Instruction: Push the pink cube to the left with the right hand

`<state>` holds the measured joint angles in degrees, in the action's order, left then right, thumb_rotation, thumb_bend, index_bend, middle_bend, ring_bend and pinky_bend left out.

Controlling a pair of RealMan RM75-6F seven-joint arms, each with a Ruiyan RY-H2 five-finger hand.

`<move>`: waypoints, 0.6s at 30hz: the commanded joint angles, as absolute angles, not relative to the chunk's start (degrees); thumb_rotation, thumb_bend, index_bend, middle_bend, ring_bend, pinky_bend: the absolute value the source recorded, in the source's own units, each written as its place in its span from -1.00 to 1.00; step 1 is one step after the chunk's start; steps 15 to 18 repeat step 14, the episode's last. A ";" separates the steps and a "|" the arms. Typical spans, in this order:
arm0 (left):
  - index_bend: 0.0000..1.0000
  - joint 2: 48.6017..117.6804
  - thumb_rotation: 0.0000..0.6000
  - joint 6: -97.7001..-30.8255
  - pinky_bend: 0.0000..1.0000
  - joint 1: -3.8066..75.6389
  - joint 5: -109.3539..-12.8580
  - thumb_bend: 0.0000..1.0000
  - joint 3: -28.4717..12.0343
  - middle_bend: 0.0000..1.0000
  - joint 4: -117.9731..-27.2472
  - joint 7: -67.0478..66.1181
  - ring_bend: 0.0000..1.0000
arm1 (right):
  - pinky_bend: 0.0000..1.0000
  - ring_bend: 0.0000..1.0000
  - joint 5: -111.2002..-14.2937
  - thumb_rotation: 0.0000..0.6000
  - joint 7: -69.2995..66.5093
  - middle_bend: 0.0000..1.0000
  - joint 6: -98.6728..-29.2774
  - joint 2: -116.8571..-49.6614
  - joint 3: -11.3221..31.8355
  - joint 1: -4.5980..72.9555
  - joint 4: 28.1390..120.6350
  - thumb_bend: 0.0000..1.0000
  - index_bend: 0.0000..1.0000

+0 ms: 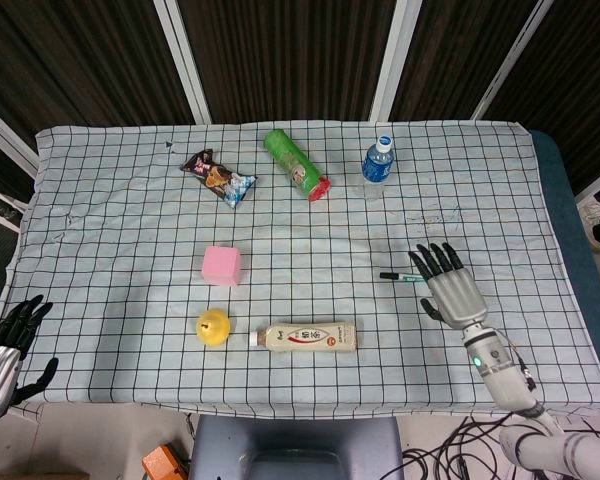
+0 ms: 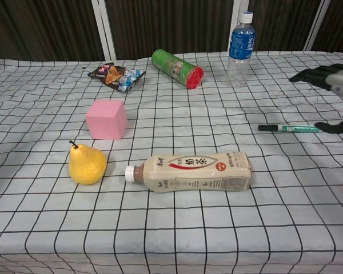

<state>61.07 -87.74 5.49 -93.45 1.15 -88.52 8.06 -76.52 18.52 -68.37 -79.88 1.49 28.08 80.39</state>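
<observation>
Pink cube: the pink cube (image 1: 221,266) sits left of centre on the checked cloth (image 1: 500,180), just behind the pear (image 1: 213,327), untouched.
Right hand: the right hand (image 1: 452,290) is empty, fingers spread, hovering at the right side well apart from the cube; a green marker (image 1: 402,276) lies on the cloth at its fingertips.
Left hand: the left hand (image 1: 2,350) hangs off the near left corner, fingers apart, holding nothing.
Risk on approach: a low sweep toward the cube would likely drag the marker along or clip the milk-tea bottle (image 1: 307,336) lying between.
Risk at contact: pushing off-centre would probably spin the cube toward the pear instead of sliding it straight.
Open room: bare cloth runs left of the cube to the table edge; the snack packet (image 1: 218,176) and green can (image 1: 295,164) sit farther back, out of the path.
Edges: the cloth's right border is close beside the right arm.
</observation>
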 commanded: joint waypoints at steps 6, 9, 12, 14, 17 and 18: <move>-1.00 61.63 1.00 -86.48 -0.59 5.77 -92.67 -0.19 1.08 -1.00 -89.17 5.55 -1.00 | -1.00 -1.00 -84.81 1.00 16.67 -1.00 -97.21 -72.85 -7.24 5.35 89.90 -0.16 -1.00; -1.00 61.85 1.00 -86.39 -0.59 5.76 -92.50 -0.19 1.01 -1.00 -89.56 4.56 -1.00 | -1.00 -1.00 -85.31 1.00 12.51 -1.00 -95.29 -71.43 -6.96 5.47 88.77 -0.17 -1.00; -1.00 62.09 1.00 -86.46 -0.59 5.59 -92.18 -0.19 0.94 -1.00 -89.84 3.48 -1.00 | -1.00 -1.00 -84.91 1.00 12.06 -1.00 -95.36 -71.72 -5.38 5.09 87.63 -0.17 -1.00; -1.00 62.15 1.00 -86.64 -0.59 5.44 -92.22 -0.19 0.99 -1.00 -89.96 3.15 -1.00 | -1.00 -1.00 -84.98 1.00 12.19 -1.00 -94.44 -71.80 -5.21 5.05 87.75 -0.18 -1.00; -1.00 62.15 1.00 -86.64 -0.59 5.44 -92.22 -0.19 0.99 -1.00 -89.96 3.15 -1.00 | -1.00 -1.00 -84.98 1.00 12.19 -1.00 -94.44 -71.80 -5.21 5.05 87.75 -0.18 -1.00; -1.00 62.15 1.00 -86.64 -0.59 5.44 -92.22 -0.19 0.99 -1.00 -89.96 3.15 -1.00 | -1.00 -1.00 -84.98 1.00 12.19 -1.00 -94.44 -71.80 -5.21 5.05 87.75 -0.18 -1.00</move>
